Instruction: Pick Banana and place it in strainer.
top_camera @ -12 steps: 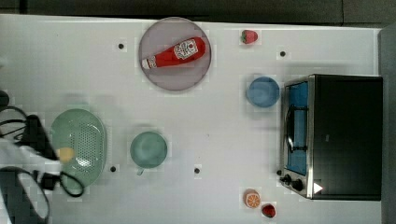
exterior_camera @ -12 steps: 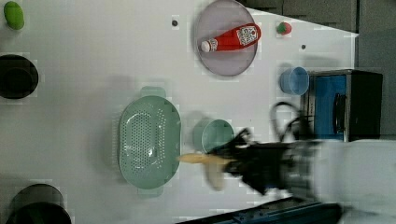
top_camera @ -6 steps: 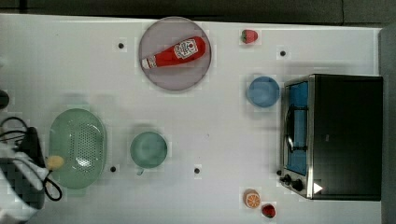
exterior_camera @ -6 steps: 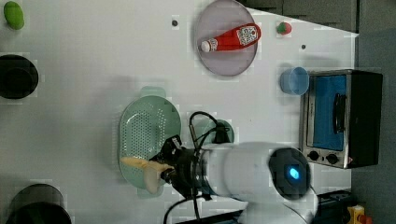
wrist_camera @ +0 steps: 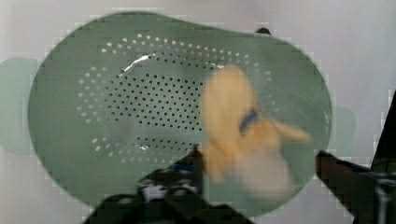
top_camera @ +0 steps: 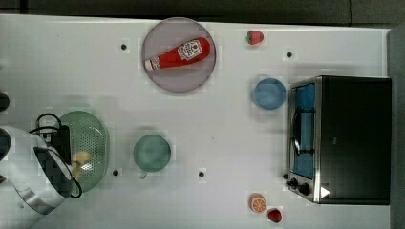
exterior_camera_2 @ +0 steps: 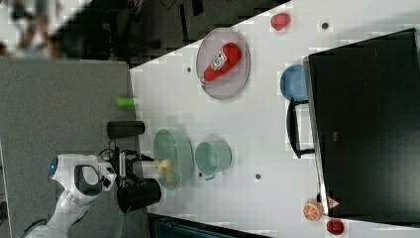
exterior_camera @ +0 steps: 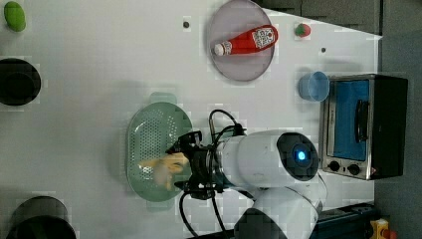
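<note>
Cup (top_camera: 152, 152) beside strainer (top_camera: 95, 138) (banana (top_camera: 81, 158) inside), ketchup plate (top_camera: 157, 76) well apart.

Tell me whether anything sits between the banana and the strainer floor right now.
Nothing visible does. The banana is already over the strainer, inside its rim, with only perforated floor beneath it in the wrist view. The gripper fingers stand apart on either side of it. The green cup sits beside the strainer, out of the way.
</note>
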`<state>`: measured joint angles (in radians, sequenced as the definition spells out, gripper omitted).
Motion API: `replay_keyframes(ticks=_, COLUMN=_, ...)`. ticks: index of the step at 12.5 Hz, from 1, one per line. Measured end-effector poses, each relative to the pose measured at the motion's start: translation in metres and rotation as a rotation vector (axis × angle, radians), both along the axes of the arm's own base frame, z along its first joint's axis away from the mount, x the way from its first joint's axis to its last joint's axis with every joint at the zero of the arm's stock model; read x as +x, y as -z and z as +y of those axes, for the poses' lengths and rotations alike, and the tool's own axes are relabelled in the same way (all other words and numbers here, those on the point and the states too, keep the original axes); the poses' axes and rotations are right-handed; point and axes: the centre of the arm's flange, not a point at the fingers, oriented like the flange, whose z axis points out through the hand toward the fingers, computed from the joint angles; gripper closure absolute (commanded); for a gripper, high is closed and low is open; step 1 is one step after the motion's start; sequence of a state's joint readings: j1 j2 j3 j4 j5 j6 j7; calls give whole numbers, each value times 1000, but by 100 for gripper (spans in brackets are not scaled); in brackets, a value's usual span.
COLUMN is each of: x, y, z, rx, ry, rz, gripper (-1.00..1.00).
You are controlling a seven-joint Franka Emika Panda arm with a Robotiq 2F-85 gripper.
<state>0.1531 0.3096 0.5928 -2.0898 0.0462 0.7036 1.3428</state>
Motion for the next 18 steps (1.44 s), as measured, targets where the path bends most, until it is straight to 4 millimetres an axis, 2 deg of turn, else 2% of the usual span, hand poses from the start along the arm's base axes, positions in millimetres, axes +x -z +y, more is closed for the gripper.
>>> replay_keyframes(ticks=1, x=3, y=-6, z=1, rx=8, ry=5, rz=-14, gripper=-100)
replay_keyframes(ticks=3, x=6, y=-26, z=5, rx=17, ry=0, rz=-61, gripper=-100)
replay_keyframes(ticks=5, x=10, y=-59, z=3, rx=34, ry=13, rz=-134, gripper=-100)
replay_keyframes(ticks=6, x=13, y=-82, z=-2, rx=35, ry=16, rz=-168, gripper=-100)
replay_keyframes(ticks=7, x=16, y=-104, z=-10, rx=24, ry=-1, rz=-186, gripper=-100)
replay_keyframes(ticks=10, x=28, y=-168, z=-69, rx=-46, ry=-165, rz=-246, gripper=-100)
replay_keyframes(ticks=12, x=45, y=-215, z=-127, rx=-85, ry=-259, rz=-270, gripper=-100)
replay_keyframes(ticks=14, x=64, y=-252, z=-212, rx=-55, ry=-280, rz=-301, gripper=-100)
replay_keyframes(ticks=16, x=69, y=-270, z=-312, rx=-48, ry=-303, rz=-273, gripper=-100)
replay_keyframes(ticks=18, x=69, y=-274, z=-400, rx=-64, ry=-314, rz=-279, gripper=-100)
